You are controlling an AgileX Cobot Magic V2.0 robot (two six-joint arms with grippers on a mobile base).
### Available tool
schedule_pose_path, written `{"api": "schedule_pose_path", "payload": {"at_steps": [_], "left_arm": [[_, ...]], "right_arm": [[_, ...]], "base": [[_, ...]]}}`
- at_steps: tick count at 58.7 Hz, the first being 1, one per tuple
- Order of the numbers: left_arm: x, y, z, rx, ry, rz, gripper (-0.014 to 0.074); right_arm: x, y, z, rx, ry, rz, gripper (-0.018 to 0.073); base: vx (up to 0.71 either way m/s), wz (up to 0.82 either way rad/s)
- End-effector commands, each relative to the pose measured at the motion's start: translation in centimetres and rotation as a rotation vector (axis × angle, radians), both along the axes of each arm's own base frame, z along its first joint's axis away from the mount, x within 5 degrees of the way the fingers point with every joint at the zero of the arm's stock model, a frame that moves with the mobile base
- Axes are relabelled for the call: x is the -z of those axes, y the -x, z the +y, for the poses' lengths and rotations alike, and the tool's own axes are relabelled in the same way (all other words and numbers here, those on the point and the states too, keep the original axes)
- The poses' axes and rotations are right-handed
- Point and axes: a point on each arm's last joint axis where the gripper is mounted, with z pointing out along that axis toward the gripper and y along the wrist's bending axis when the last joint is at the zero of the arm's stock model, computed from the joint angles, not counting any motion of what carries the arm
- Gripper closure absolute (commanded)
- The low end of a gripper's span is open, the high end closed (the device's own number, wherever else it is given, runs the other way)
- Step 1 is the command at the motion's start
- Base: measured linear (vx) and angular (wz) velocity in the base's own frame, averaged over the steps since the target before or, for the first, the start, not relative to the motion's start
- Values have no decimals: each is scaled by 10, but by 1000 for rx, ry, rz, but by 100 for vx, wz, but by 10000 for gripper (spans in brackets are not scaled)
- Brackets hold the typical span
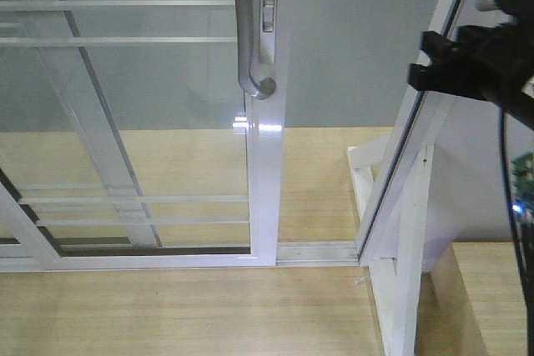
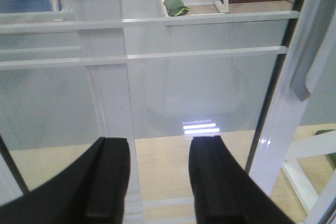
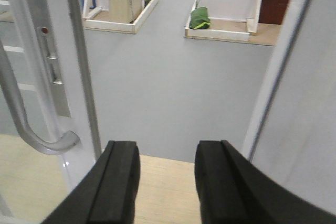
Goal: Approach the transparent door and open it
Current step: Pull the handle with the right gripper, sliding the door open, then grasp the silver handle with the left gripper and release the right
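Right hand (image 3: 167,150) is seen with fingers moderately spread and nothing gripped, pointed at the gap just right of the transparent door (image 1: 265,189). Left hand (image 2: 157,145) is likewise parted and empty, aimed at the glass. Door's been reached, and a gap is shown between its edge and the side frame (image 1: 409,172), so it looks partly slid open. Its handle (image 1: 248,31) isn't touched, so more sliding is probably left.

The door (image 1: 265,189) stands in a white track (image 1: 317,250) across pale wood floor (image 1: 167,306); grey floor (image 3: 173,87) beyond bears two trays (image 3: 218,34).
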Motion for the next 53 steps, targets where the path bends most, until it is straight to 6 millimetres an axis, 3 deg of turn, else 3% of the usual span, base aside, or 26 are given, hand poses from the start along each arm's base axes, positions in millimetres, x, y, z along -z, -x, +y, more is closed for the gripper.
{"api": "schedule_pose_path", "payload": {"at_steps": [1,9,18,31,53], "left_arm": [[-16,-10,-7,40,11,-110,187],[-10,-29,-21,107,14,-120,187],[-7,-56,-39,158,47,-229,181],[2,-98,-78,266,115,-251,172],[2,-196,-120,284,112,-299,143]], "right_arm": [[-24,29,-15,37,20,-113,226],[-30,68,-27,57,66,-128,226],[-19,87,-29,52,69,-83,226],[-4,89,-28,67,-11,-28,226],[-4,89,-28,65,2,-30,226]], "base": [[0,0],[0,0],[0,0],[0,0],[0,0]]}}
